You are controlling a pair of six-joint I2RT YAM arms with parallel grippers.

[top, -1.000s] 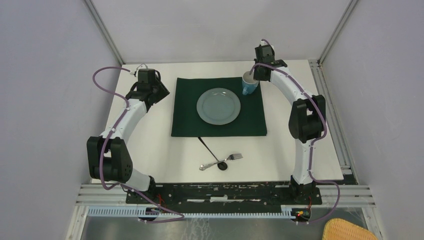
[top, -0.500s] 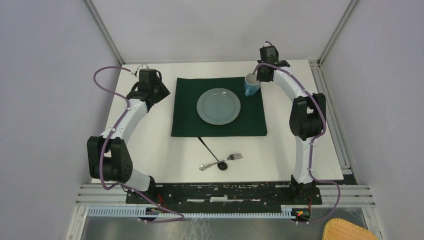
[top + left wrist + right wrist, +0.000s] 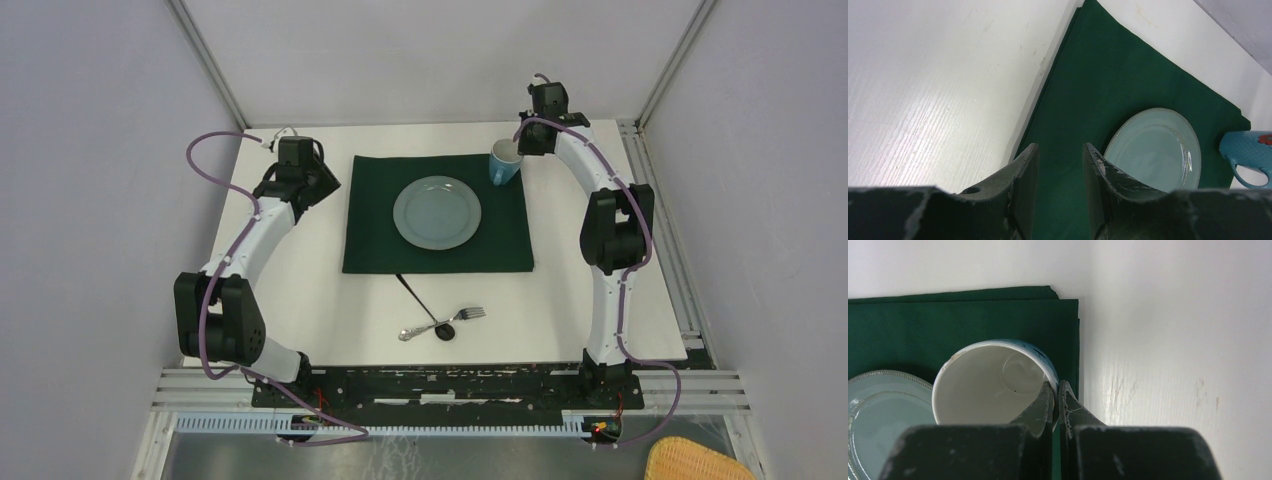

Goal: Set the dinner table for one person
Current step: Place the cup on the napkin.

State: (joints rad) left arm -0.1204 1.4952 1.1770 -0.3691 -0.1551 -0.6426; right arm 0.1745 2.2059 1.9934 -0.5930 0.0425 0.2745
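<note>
- The right jaws are together, right at the rim of the blue mug (image 3: pixel 993 380). They hide that bit of rim, so I cannot tell if they pinch it.
- The left jaws are apart with nothing between them, by the left edge of the green cloth (image 3: pixel 370 235).
- A basket (image 3: pixel 700 462) is cut off at the bottom right corner.
- The white counter (image 3: pixel 300 290) lies under everything, with walls close on three sides.
- The mug stands on the cloth's far right corner, near the plate (image 3: pixel 437 212).
- A fork (image 3: pixel 472 312) and a black spoon (image 3: pixel 446 330) cross on the bare counter in front of the cloth.
</note>
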